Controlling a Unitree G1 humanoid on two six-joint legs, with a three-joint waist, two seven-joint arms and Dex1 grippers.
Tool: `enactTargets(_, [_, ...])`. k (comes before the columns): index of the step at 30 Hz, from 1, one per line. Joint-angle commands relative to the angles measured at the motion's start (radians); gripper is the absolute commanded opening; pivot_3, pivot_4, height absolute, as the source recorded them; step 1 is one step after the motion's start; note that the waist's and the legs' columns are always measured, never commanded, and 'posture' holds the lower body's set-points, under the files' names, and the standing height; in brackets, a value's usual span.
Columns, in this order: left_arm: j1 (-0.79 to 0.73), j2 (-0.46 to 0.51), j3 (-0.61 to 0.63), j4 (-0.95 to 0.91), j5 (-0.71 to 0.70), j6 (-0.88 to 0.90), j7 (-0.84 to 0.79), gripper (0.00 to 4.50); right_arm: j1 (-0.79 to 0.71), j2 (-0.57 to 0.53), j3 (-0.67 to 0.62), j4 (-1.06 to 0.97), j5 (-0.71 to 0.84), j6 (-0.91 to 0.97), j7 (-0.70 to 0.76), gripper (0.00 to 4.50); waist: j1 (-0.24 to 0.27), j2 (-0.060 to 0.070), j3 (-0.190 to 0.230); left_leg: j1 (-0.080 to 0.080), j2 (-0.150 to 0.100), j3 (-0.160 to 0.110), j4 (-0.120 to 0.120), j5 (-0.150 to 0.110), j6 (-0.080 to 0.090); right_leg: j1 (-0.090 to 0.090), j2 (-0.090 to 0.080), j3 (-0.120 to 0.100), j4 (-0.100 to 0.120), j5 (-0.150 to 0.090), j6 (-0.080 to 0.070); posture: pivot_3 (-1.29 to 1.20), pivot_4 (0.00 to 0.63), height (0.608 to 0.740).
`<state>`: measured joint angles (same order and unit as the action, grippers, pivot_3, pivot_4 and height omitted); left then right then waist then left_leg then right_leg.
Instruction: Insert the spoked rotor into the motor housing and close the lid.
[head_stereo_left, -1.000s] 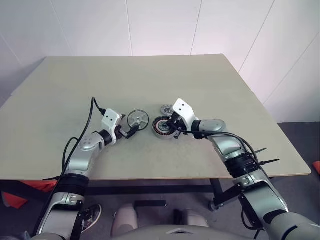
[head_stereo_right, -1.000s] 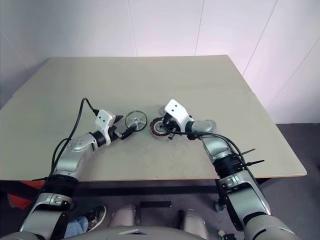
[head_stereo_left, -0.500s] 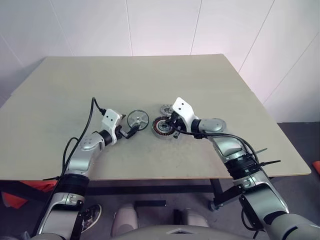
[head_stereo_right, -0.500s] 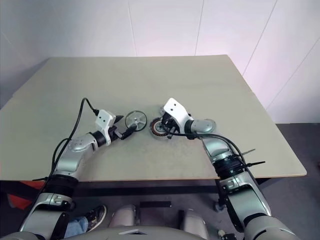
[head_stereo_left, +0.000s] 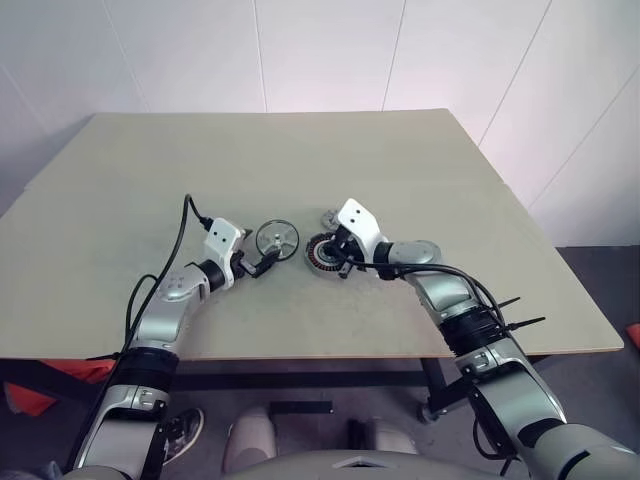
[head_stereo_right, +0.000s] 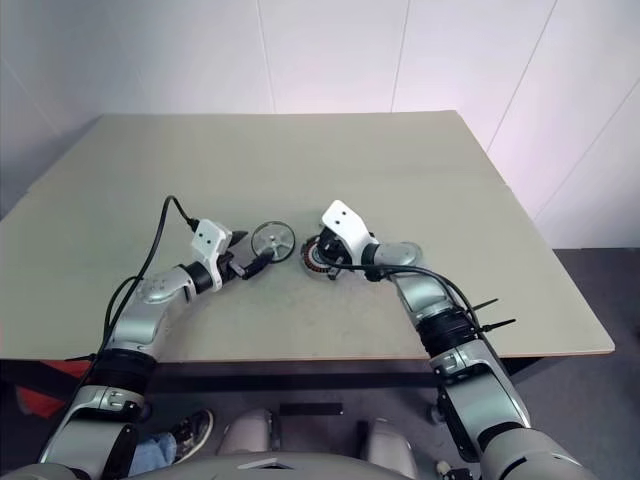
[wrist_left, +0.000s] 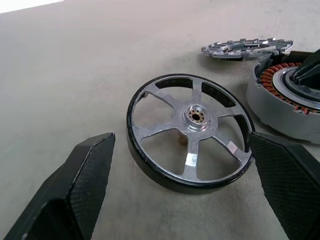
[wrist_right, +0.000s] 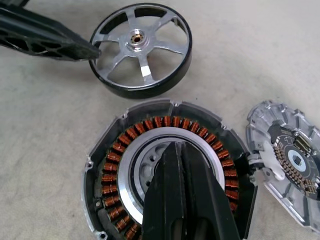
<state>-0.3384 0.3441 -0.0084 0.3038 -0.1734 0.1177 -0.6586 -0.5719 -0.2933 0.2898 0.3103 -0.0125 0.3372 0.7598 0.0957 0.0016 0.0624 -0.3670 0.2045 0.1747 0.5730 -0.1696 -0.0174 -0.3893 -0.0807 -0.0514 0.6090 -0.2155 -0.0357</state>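
step: grasp rotor (wrist_left: 192, 129) | left claw (wrist_left: 182, 170) open astride it, centre before closing | right claw (wrist_right: 181, 172) closed over housing (wrist_right: 167, 197), steadying | lid (wrist_right: 290, 157) beside

A beige table (head_stereo_left: 420, 170) carries the spoked rotor (head_stereo_left: 276, 238), motor housing (head_stereo_left: 323, 253) and lid (wrist_right: 287, 157), close together.

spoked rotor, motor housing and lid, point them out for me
spoked rotor (wrist_left: 195, 115), left wrist view, central hub
motor housing (wrist_right: 113, 154), right wrist view, copper windings
lid (wrist_right: 292, 157), right wrist view, inner face
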Motion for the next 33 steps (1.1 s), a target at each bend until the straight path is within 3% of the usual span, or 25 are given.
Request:
enactTargets(1, [-0.010, 0.007, 0.007, -0.019, 0.001, -0.017, 0.000, 4.50, -0.003, -0.012, -0.009, 0.002, -0.006, -0.001, -0.002, 0.05, 0.000, 0.000, 0.000, 0.000, 0.000, 0.000, 0.000, 0.000, 0.000, 0.000, 0.000, 0.000, 0.000, 0.000, 0.000, 0.00, 0.000, 0.740])
enactTargets(9, [-0.021, -0.032, 0.017, -0.018, -0.032, 0.020, 0.009, 4.50, -0.039, -0.039, -0.074, -0.124, 0.040, 0.033, -0.004, 0.05, 0.000, 0.000, 0.000, -0.001, 0.000, 0.000, 0.000, 0.000, 0.000, -0.001, 0.000, 0.000, 0.000, 0.000, 0.000, 0.00, 0.000, 0.740])
enactTargets(17, [-0.080, -0.084, 0.142, 0.011, -0.166, 0.234, 0.098, 4.50, -0.035, -0.082, -0.131, -0.204, 0.065, 0.083, -0.007, 0.05, 0.000, 0.000, 0.000, -0.001, 0.000, 0.000, 0.000, 0.000, 0.000, -0.001, 0.000, 0.000, 0.000, 0.000, 0.000, 0.00, 0.000, 0.740])
enactTargets(29, [-0.157, -0.192, 0.170, 0.108, -0.251, 0.442, 0.134, 4.50, -0.029, -0.089, -0.139, -0.213, 0.067, 0.096, -0.027, 0.05, 0.004, 0.000, 0.000, -0.001, 0.000, 0.000, 0.000, 0.000, 0.000, 0.000, 0.000, 0.000, 0.000, 0.000, 0.000, 0.00, 0.000, 0.740])
enactTargets(33, [-0.157, -0.216, 0.172, 0.142, -0.261, 0.475, 0.125, 3.62, -0.026, -0.087, -0.138, -0.216, 0.068, 0.097, -0.034, 0.00, 0.008, 0.000, 0.000, -0.001, -0.001, 0.000, 0.001, 0.000, 0.000, 0.000, -0.001, 0.000, -0.001, 0.000, 0.000, 0.00, 0.000, 0.740])
